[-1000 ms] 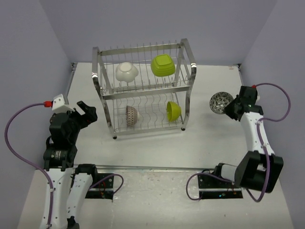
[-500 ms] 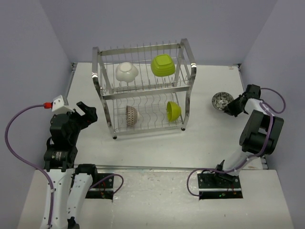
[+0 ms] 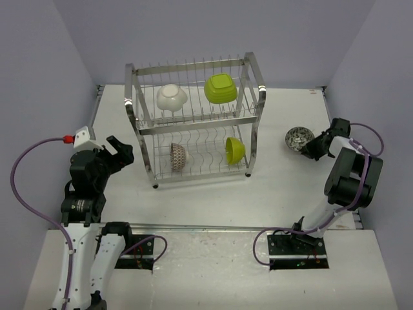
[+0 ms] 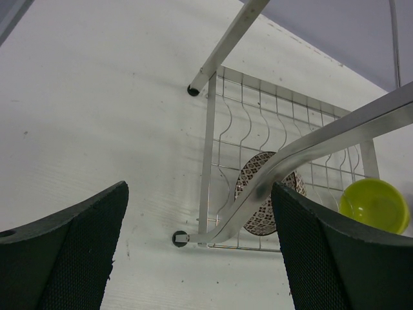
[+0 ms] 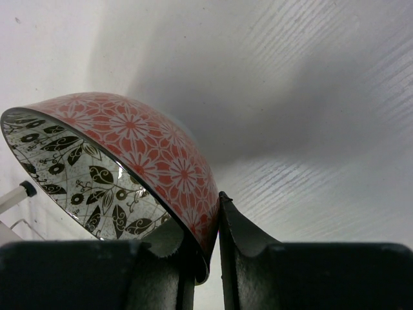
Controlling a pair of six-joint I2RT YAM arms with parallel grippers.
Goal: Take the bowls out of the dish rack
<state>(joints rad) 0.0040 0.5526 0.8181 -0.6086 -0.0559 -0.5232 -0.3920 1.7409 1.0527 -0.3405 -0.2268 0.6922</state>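
The chrome dish rack [image 3: 193,123] stands mid-table. Its upper tier holds a white bowl [image 3: 171,97] and a squarish lime bowl [image 3: 221,88]. On the lower tier are a patterned bowl [image 3: 178,157] and a round lime bowl [image 3: 235,150]. My right gripper [image 3: 315,146] is right of the rack, shut on the rim of another patterned bowl [image 3: 300,137], which is held tilted low over the table. In the right wrist view this bowl [image 5: 129,145] has a red floral outside, and the gripper [image 5: 206,226] pinches its rim. My left gripper [image 3: 119,152] is open, left of the rack. In the left wrist view the left gripper [image 4: 200,258] faces the rack's lower patterned bowl [image 4: 268,200].
Lilac walls close in the table on the left, back and right. A rack post [image 4: 310,148] slants across the left wrist view, with the rack's foot [image 4: 179,238] just ahead of my left fingers [image 4: 64,252]. The round lime bowl [image 4: 374,205] shows beyond it.
The right arm has folded down and the patterned bowl it holds has sunk toward the table right of the rack. The left arm has barely moved.
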